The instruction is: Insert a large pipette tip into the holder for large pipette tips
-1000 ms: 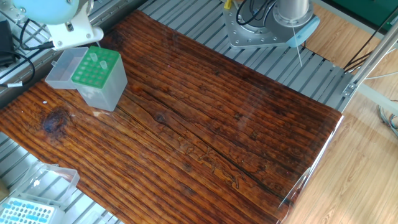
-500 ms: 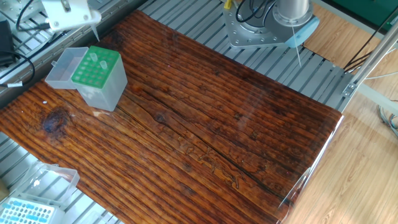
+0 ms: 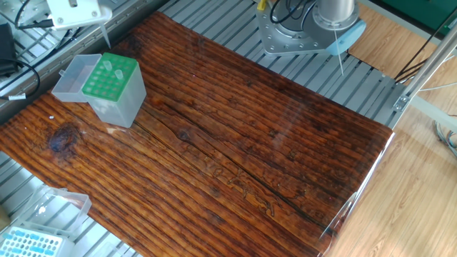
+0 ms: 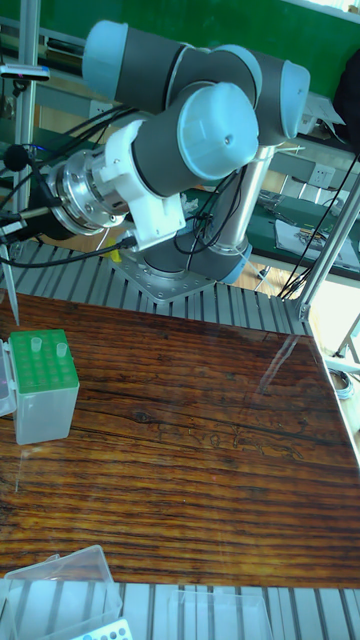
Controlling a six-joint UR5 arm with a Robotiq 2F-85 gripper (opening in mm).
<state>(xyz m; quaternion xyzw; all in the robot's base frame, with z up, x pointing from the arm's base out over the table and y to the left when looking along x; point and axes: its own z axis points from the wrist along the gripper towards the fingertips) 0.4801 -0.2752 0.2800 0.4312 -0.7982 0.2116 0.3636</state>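
- Fixed view: the gripper [image 3: 100, 21] hangs at the top left, behind the holder [image 3: 108, 77] and above it.
- The tip [image 3: 106, 37] hangs point-down from the gripper, a little tilted. It is in the air, clear of the green rack and off towards its rear edge.
- The fingers are too small to tell apart. Since the tip hangs free beneath them, I judge that they pinch its wide upper end.
- The holder stands on the table [image 3: 271, 143] with its lid [image 3: 71, 80] swung open to the left. Two tips already stand in the far rows of the rack.
- A white rack with blue pieces and a clear lid sits at the bottom left, well apart and not wanted.
- Tall fixed view: the arm [image 4: 190, 130] reaches left and the fingers are cut off by the edge, so their state cannot be told here.
- The tip [image 4: 11, 285] shows as a thin, near-upright line at the left edge, its point just above the level of the holder [image 4: 45, 385].
- Handling, as I judge it: the tip is very light, thin-walled and smooth. It will likely slip or swing in a loose grip and flex or crack under a hard one.
- The wide collar is the place to hold it, leaving the long taper free to enter a hole.
- A slight tilt would catch the point on the rack, so it should be plumb over an empty hole before it goes down.
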